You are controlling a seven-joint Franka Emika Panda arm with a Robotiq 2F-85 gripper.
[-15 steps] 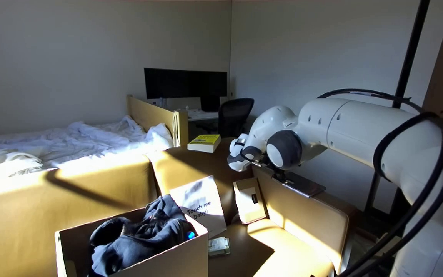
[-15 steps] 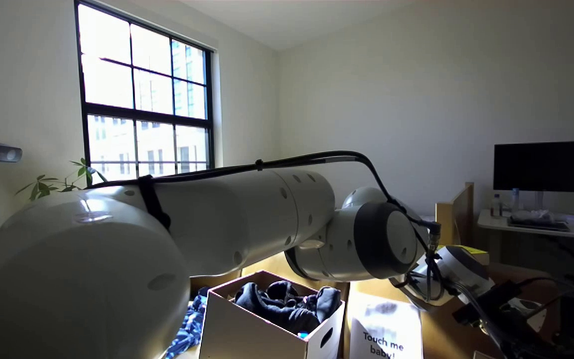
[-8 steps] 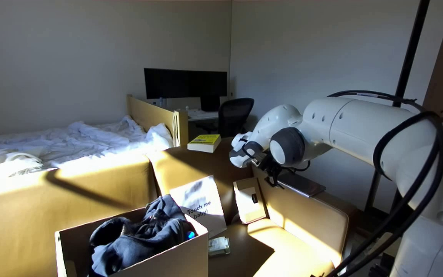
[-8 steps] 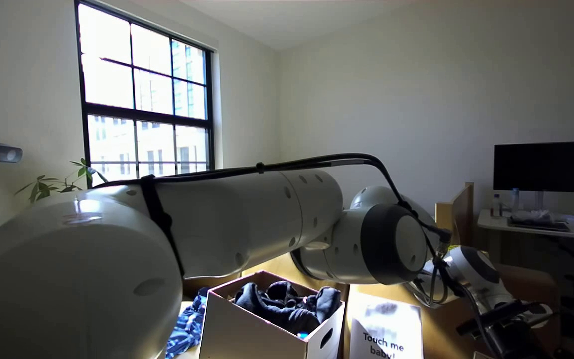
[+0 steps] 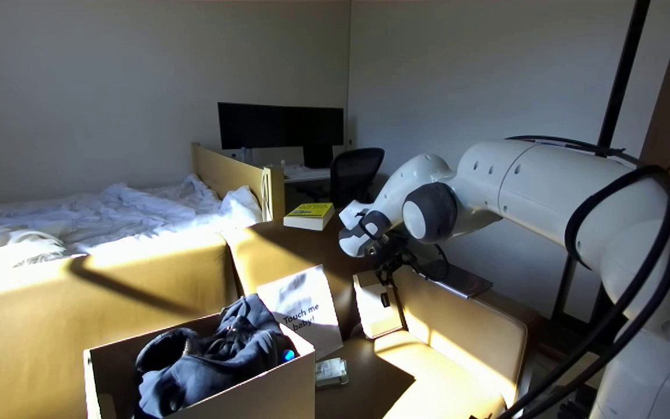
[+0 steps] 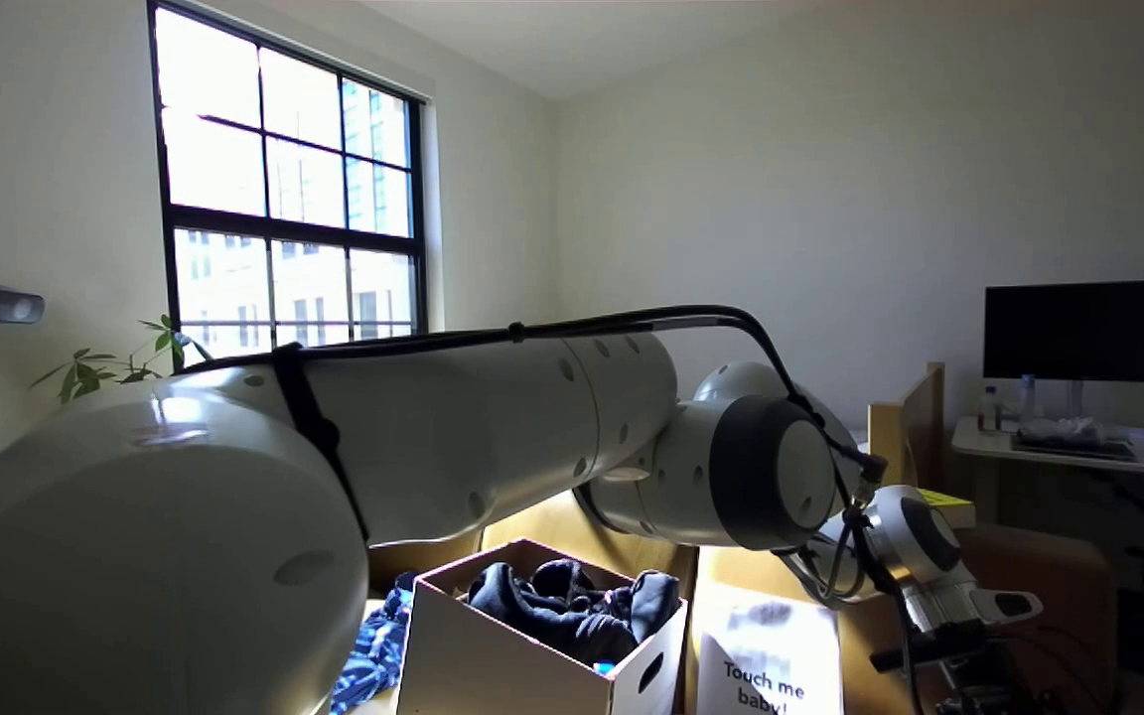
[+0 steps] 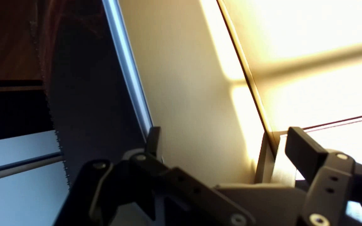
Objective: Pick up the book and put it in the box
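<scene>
Thick yellow-covered book [image 5: 310, 214] lies flat on top of the sofa back [image 5: 265, 262], far middle in an exterior view, pale page edges facing near. Handling, judged: fairly heavy, stiff as a block, cover probably smooth and a little slippery, not fragile; pages may fan if only the cover is caught. Best hold: across the narrower width, near the middle. Fingers [image 7: 303, 153] spread, nothing between them, by the sofa arm [image 5: 457, 323], right of the book and well apart from it. Wooden bed panel [image 5: 239, 174] rises beside the book on its left; may crowd that approach. Dark flat slab [image 5: 460, 280] on the sofa arm, laptop or folder, cannot tell. Open cardboard box [image 5: 277, 390] stands near left, dark garment [image 5: 213, 364] heaped above its rim; the book could slide off. White "Touch me baby!" panel [image 5: 312, 297] stands between.
</scene>
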